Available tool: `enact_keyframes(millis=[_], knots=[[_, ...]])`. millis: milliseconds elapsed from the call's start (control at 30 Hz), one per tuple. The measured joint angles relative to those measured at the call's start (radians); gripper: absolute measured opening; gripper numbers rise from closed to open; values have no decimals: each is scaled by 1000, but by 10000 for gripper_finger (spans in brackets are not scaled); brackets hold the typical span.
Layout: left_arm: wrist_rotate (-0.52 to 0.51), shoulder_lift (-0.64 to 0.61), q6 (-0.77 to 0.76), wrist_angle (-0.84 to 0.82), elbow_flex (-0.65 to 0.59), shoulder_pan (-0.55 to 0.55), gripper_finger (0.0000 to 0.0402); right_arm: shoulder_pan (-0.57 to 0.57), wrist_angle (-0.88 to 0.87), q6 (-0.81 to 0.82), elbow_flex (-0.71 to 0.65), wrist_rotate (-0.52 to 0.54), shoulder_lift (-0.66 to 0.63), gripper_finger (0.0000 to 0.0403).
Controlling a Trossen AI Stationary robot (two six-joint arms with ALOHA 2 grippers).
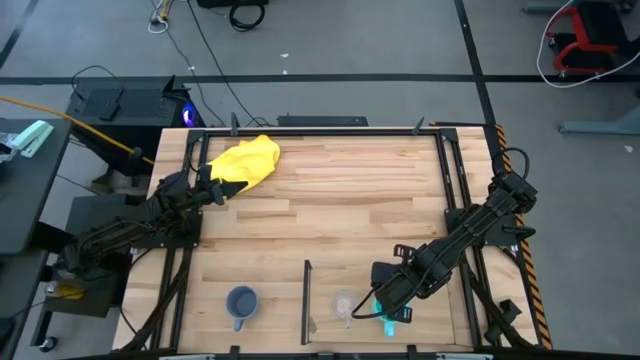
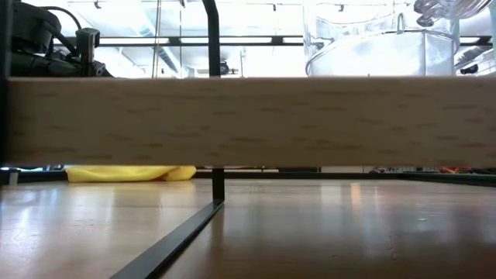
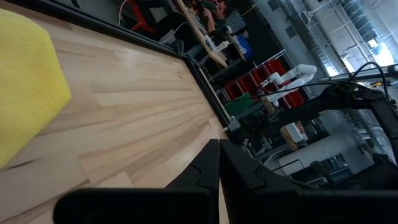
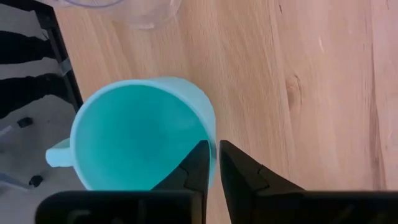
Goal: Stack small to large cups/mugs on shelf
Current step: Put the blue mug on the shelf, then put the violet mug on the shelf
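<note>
Right now the wooden table (image 1: 330, 205) lies under both my arms, its thin dark divider (image 1: 307, 300) my landmark. Left of the divider stands the grey-blue mug (image 1: 241, 304). Right of it my right gripper (image 4: 211, 163) has its fingers pinched nearly together on the rim of the cyan mug (image 4: 140, 134). Between mug and divider sits the clear plastic cup (image 1: 344, 306). My left gripper (image 3: 219, 163), fingers closed and empty, rests far from the divider beside the yellow cloth (image 1: 245, 160).
</note>
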Motion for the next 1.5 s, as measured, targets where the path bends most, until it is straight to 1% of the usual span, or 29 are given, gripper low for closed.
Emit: enact_keyframes(millis=[167, 267, 367, 533, 667, 800, 933, 1000, 1067, 1167, 1300, 1400, 1500], knots=[[1, 0, -48, 22, -2, -1, 24, 0, -2, 21, 0, 0, -31, 46], [21, 0, -103, 112, -2, -1, 30, -2, -2, 26, 0, 14, -72, 46], [67, 0, -145, 287, -2, -1, 34, -2, -2, 44, 0, 73, -131, 46], [139, 0, -157, 631, -2, -1, 31, -2, -2, 68, 0, 229, -243, 46], [146, 0, -186, 832, 3, -1, 28, -2, -2, 71, 0, 339, -328, 46], [129, 0, -169, 849, 92, -1, 31, -2, -2, 75, 0, 433, -396, 45], [135, 38, -98, 836, 265, -1, 25, -2, -2, 76, 0, 507, -439, 44], [177, 68, -71, 750, 388, -1, 17, -2, -2, 75, 0, 527, -449, 44], [224, 106, -33, 551, 524, -1, 9, -2, -2, 76, 0, 531, -452, 44], [245, 195, 49, 126, 746, -1, 6, -2, -2, 76, 0, 531, -452, 43], [232, 347, 106, -448, 1023, -1, 14, -2, -2, 76, 0, 531, -452, 43], [213, 458, 117, -837, 1192, -1, 14, -2, -16, 76, 0, 531, -452, 43], [156, 545, 114, -1171, 1309, -1, 8, -2, -33, 78, 0, 531, -452, 43]])
